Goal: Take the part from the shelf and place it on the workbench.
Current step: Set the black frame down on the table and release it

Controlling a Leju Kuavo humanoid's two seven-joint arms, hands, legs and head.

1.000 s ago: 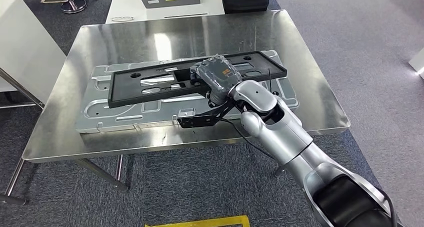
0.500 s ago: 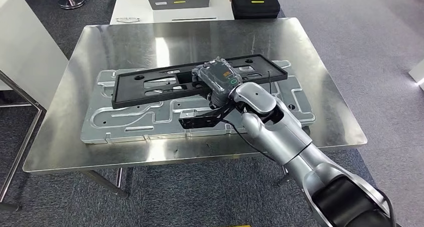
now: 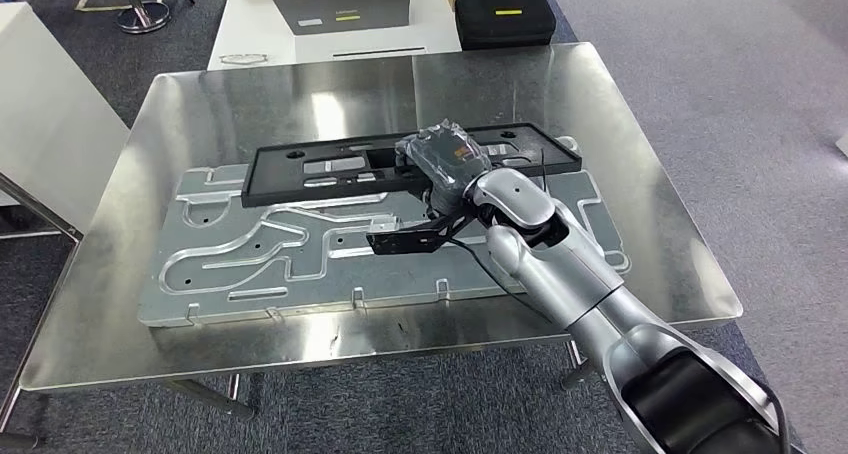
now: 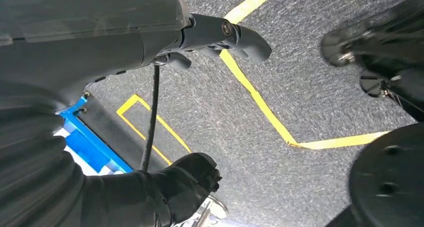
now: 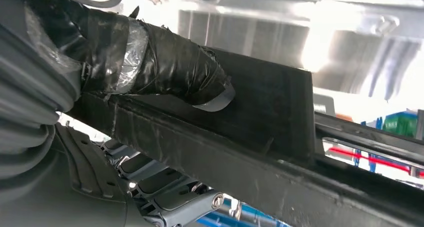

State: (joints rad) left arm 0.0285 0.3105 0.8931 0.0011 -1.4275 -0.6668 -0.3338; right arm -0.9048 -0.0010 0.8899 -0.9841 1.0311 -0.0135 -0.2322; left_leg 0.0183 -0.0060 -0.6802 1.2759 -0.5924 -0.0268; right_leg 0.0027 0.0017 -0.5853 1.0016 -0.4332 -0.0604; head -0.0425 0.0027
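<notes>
Gripping black part — right hand

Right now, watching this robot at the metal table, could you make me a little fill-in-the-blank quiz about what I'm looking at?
1. The long black part is held by the robot's ____ hand.
2. The black part lies over a large ____-coloured metal plate on the workbench.
3. On the white table behind the workbench sits a black ____ with a yellow label.

Missing words: right; silver; case
</notes>
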